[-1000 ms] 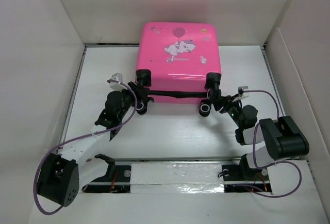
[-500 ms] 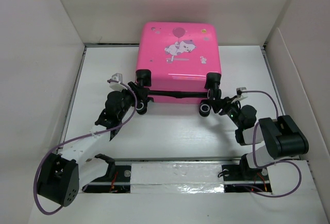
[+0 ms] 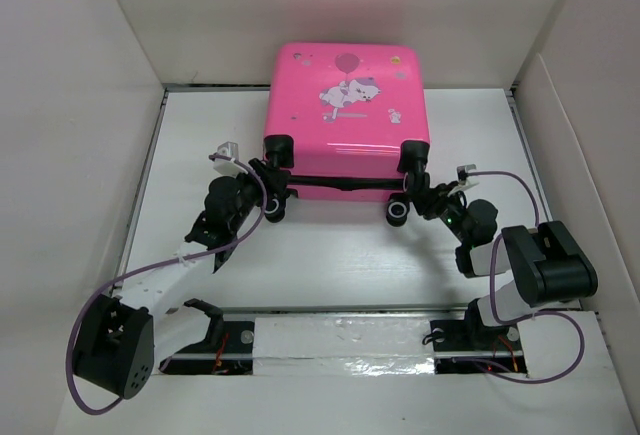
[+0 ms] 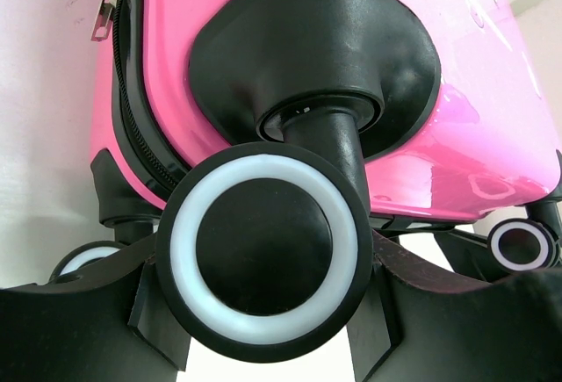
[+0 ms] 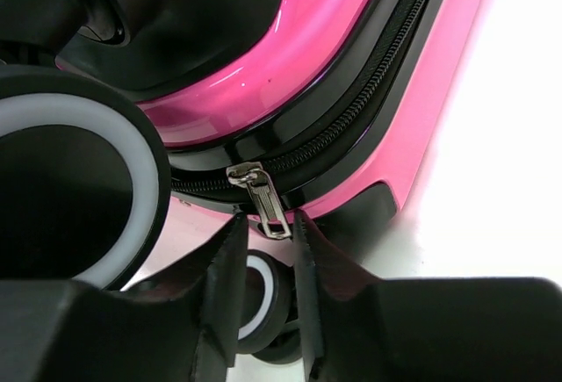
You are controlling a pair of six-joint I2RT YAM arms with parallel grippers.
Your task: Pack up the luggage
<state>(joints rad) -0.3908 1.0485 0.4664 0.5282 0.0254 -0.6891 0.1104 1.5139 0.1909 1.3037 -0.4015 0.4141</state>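
The luggage (image 3: 345, 105), a closed bright-pink hard-shell suitcase, lies flat at the back middle of the white table with its black wheels toward me. My left gripper (image 3: 272, 200) is at its near-left corner. In the left wrist view my left gripper (image 4: 263, 263) is shut on a black wheel with a white ring (image 4: 263, 255), one finger on each side. My right gripper (image 3: 418, 201) is at the near-right corner beside another wheel (image 5: 70, 180). Its jaws stand narrowly apart, and my right gripper (image 5: 266, 224) has the metal zipper pull (image 5: 270, 209) just between its tips, below the black zipper (image 5: 351, 118).
White walls (image 3: 80, 105) close in the table on the left, back and right. A taped white strip (image 3: 340, 340) runs along the near edge between the arm bases. A second zipper pull (image 4: 107, 9) shows on the suitcase's left side.
My right gripper has edged slightly closer to the suitcase's near-right corner. The left arm and the suitcase have not moved.
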